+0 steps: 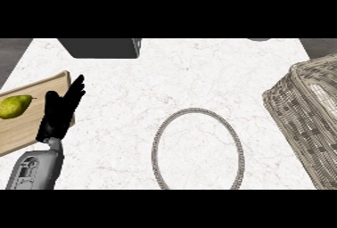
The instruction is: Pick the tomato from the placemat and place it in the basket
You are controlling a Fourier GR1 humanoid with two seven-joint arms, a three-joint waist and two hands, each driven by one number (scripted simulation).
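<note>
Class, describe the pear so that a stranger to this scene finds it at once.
Start at the white marble counter and go to its left edge, where a wooden board lies. The pear sits on it, left of the black left hand; it is the only yellow-green fruit in view.

Counter layout: placemat at lower centre, basket at the right edge.
A board at the left edge carries a pear; the left hand rests upright just beside it; a box sits at upper left.
</note>
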